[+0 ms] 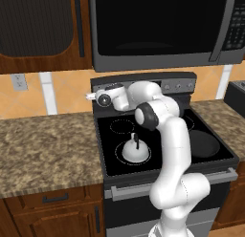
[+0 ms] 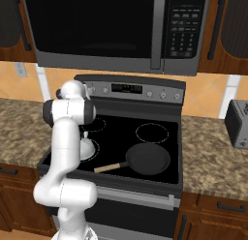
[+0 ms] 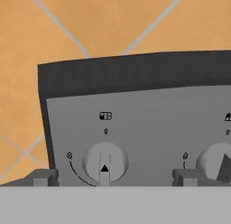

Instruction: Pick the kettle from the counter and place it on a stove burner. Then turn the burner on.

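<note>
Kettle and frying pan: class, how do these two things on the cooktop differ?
The kettle is light grey-white; the frying pan is black. The kettle is a squat dome; the frying pan is flat and wider. The kettle has a thin black arched handle on top; the frying pan has a wooden handle sticking sideways. Both rest on the black cooktop.
</note>
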### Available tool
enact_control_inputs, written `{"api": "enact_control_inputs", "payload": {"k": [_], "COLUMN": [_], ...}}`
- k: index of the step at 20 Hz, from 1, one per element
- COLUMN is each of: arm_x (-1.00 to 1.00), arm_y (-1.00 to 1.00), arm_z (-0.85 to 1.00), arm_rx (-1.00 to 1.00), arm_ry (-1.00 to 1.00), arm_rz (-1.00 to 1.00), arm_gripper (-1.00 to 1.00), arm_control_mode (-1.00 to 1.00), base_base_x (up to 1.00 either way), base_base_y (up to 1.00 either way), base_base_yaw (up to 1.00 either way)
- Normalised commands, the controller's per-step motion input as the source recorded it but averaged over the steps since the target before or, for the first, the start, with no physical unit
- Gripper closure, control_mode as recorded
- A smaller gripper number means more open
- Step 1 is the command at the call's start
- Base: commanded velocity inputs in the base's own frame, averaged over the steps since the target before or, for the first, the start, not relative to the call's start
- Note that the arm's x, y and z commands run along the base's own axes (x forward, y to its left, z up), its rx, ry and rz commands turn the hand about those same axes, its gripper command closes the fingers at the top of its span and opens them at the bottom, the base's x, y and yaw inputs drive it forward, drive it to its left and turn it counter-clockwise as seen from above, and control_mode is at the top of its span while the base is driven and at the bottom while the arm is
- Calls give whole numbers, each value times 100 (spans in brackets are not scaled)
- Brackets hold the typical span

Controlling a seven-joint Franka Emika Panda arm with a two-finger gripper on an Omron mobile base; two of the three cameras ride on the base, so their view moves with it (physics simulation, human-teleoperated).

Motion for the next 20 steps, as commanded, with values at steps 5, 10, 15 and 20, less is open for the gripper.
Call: {"api": "enact_control_inputs", "payload": {"k": [5, 10, 15, 20], "arm_x": [23, 3, 0, 0], "arm_y": [0, 0, 0, 0], "arm_z": [0, 0, 0, 0], "arm_rx": [0, 0, 0, 0], "arm_ry": [-1, 0, 0, 0], "arm_rz": [0, 0, 0, 0], "arm_gripper": [-100, -100, 100, 100], "arm_control_mode": [-100, -100, -100, -100], "base_base_x": [0, 0, 0, 0], "base_base_y": [0, 0, 0, 0], "base_base_yaw": [0, 0, 0, 0]}}
